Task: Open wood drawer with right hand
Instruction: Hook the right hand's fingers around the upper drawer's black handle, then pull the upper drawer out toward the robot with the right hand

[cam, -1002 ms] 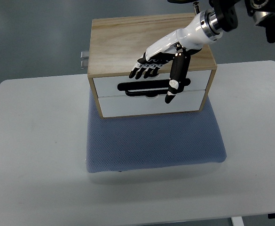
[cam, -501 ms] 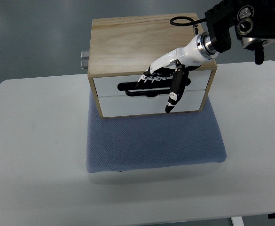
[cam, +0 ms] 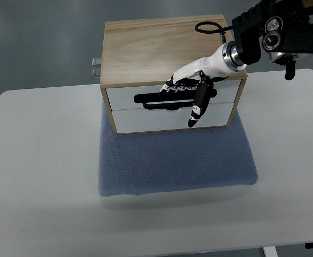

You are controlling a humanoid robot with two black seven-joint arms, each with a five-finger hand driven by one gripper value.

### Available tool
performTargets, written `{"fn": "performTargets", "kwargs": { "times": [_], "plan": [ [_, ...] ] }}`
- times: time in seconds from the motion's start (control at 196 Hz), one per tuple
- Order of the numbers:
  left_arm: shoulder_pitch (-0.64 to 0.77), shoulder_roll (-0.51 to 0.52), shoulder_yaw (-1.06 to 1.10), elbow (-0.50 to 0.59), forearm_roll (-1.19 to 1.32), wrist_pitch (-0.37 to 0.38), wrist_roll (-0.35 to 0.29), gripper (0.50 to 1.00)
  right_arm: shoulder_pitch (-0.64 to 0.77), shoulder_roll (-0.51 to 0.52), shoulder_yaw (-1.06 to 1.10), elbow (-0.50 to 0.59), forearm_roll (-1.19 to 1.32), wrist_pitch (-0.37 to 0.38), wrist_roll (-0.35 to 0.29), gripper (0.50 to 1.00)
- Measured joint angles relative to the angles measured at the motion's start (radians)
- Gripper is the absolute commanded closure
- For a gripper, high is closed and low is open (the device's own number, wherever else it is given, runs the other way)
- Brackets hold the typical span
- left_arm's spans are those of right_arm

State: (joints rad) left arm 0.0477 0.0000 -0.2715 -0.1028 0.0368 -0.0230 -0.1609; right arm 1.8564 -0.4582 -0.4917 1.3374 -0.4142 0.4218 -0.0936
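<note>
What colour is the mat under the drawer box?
Blue-grey mat, with a fine dotted weave, seen in the top view.

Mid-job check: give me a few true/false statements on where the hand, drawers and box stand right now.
1. The right hand is at the upper drawer's handle. True.
2. The upper drawer is pulled well out. False: its front sits level with the lower drawer.
3. The box stands on a blue mat. True.
4. The left hand holds the box. False: no left hand shows.
</note>
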Motion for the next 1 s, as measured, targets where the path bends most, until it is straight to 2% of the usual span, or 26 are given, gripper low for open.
{"fn": "performTargets", "kwargs": {
  "times": [0.583,1.002],
  "plan": [
    [0.000,0.000,0.000,0.000,0.000,0.000,0.000,0.500,-0.022,0.021,-0.001,0.003,0.000,-0.020,0.002,0.558],
    [0.000,0.000,0.000,0.000,0.000,0.000,0.000,0.500,-0.031,0.020,0.001,0.006,0.001,0.009,0.005,0.558]
  ]
}}
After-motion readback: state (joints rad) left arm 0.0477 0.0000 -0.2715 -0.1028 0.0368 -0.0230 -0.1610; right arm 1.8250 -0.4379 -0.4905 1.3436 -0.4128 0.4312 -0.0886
